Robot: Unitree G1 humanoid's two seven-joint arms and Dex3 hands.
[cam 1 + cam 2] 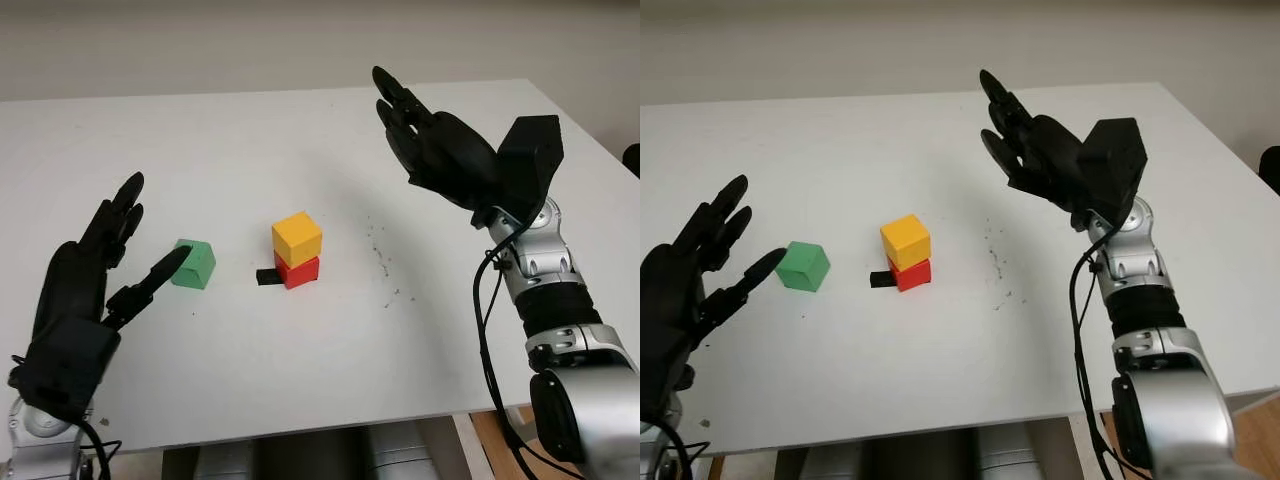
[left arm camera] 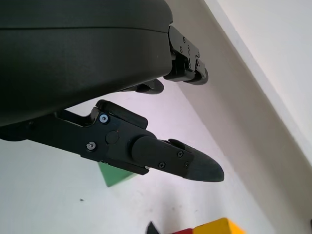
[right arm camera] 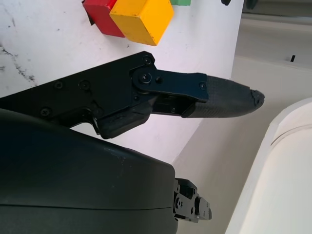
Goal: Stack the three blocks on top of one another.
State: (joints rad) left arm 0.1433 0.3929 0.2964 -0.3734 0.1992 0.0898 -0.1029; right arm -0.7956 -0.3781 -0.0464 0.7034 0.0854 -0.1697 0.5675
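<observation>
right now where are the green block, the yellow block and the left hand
green block (image 1: 194, 264), left eye view, on its front face
yellow block (image 1: 297, 239), left eye view, on its top and front edge, atop the red block (image 1: 299, 271)
left hand (image 1: 85, 290), left eye view, on the palm; open

Count: 3 blocks on the white tabletop (image 1: 300, 350). 1 yellow block (image 1: 297, 239) sits on 1 red block (image 1: 299, 271), so 1 stack of 2. 1 green block (image 1: 193, 264) stands alone, apart from the stack, to its left. 1 small black piece (image 1: 267, 277) touches the red block's left side. 2 black hands: 1 left hand (image 1: 85, 290), 1 right hand (image 1: 435, 145), both open, holding 0 blocks.
</observation>
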